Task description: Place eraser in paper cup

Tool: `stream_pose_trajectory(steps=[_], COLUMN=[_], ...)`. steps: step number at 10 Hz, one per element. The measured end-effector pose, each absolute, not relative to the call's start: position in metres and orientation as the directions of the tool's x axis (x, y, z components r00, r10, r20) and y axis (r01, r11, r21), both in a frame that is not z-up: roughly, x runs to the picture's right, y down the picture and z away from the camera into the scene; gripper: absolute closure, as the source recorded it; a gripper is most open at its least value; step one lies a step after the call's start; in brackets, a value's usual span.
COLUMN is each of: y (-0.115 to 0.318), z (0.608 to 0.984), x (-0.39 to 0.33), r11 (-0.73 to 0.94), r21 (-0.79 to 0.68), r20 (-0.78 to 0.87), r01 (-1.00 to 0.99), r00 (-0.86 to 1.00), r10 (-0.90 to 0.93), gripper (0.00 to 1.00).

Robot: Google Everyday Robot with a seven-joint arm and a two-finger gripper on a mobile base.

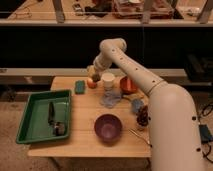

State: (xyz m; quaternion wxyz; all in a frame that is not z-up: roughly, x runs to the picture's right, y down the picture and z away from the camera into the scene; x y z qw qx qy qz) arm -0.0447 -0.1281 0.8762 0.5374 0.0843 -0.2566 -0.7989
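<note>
The white paper cup (pixel 108 80) stands upright near the table's far edge. My gripper (pixel 94 75) hangs from the arm just left of the cup, about level with its rim. A small dark grey piece (pixel 95 78) shows at the gripper's tip and looks like the eraser. I cannot tell whether it is held. A dark green block (pixel 80 87) lies to the left of the gripper. An orange ball-like thing (pixel 91 83) sits just below the gripper.
A green tray (pixel 30 125) with utensils sits at the left. A purple bowl (pixel 108 127) is at the front. An orange bowl (pixel 128 85), a grey-blue cloth (pixel 111 98), a small blue cup (pixel 136 105) and a dark object (pixel 142 117) are at the right. My arm covers the right edge.
</note>
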Motion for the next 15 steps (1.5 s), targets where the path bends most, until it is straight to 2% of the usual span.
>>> stream_pose_trajectory(steps=[4, 15], y=[-0.162, -0.138], z=[0.890, 0.939], x=[0.003, 0.035], r11=[-0.240, -0.210], r21=[0.451, 0.438], r20=[0.138, 0.171], r01=[0.860, 0.874], r00=[-0.333, -0.310], r10=[-0.933, -0.935], gripper=[0.60, 0.60])
